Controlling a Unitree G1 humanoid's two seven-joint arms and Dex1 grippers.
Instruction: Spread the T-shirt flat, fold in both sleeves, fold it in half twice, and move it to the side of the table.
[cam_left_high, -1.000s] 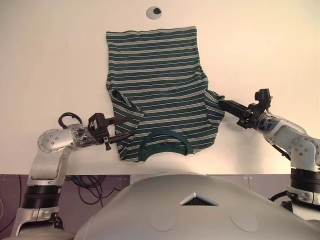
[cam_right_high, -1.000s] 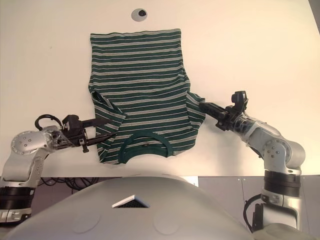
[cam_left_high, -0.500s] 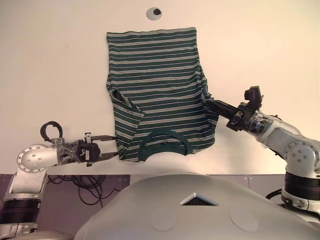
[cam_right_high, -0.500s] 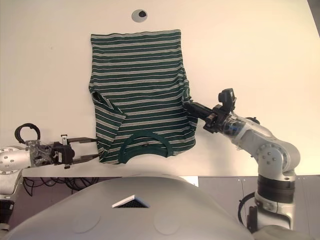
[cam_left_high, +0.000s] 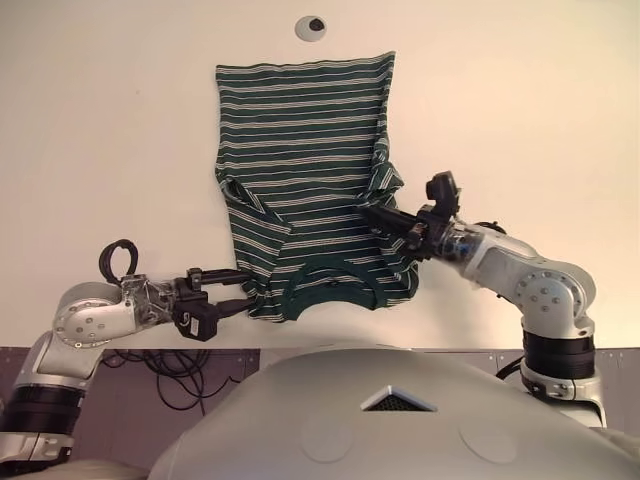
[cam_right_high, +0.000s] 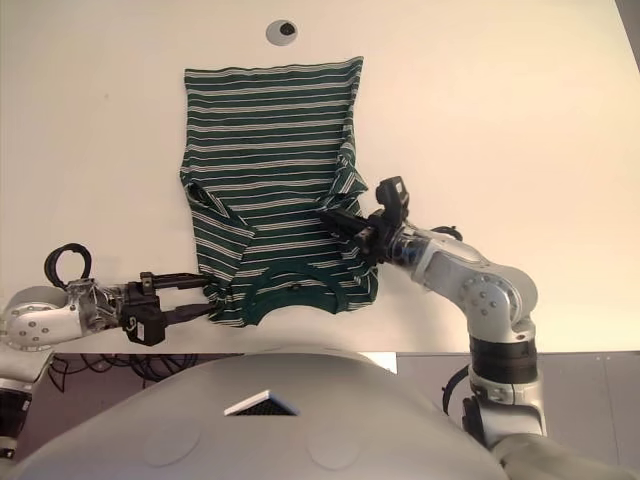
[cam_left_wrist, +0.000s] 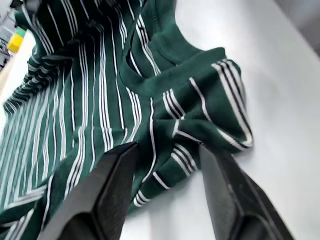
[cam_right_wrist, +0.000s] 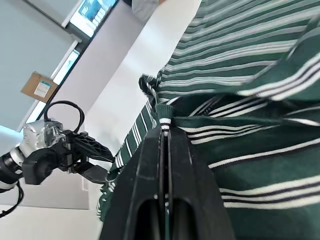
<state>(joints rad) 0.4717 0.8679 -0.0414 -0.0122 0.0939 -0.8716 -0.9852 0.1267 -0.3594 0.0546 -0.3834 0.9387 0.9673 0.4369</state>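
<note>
The green striped T-shirt (cam_left_high: 300, 130) lies on the white table (cam_left_high: 520, 120), collar (cam_left_high: 330, 290) toward me, hem at the far end. Its left sleeve (cam_left_high: 240, 200) is folded in over the body. My right gripper (cam_left_high: 366, 212) is shut on the right sleeve's hem (cam_right_wrist: 164, 125) and holds it over the shirt's middle, so the right side is bunched inward. My left gripper (cam_left_high: 240, 287) is open at the near left shoulder corner (cam_left_wrist: 220, 115), one finger (cam_left_wrist: 117, 172) on each side of the fabric edge.
A round cable grommet (cam_left_high: 311, 24) sits in the table beyond the hem. Bare table surface stretches to the left (cam_left_high: 100, 150) and to the right of the shirt. The table's near edge (cam_left_high: 470, 347) runs just behind the collar, with cables (cam_left_high: 175, 365) hanging below on the left.
My right gripper has carried the right sleeve leftward from the shirt's edge onto its middle. My left gripper drew back to the left, then came right to the shoulder corner.
</note>
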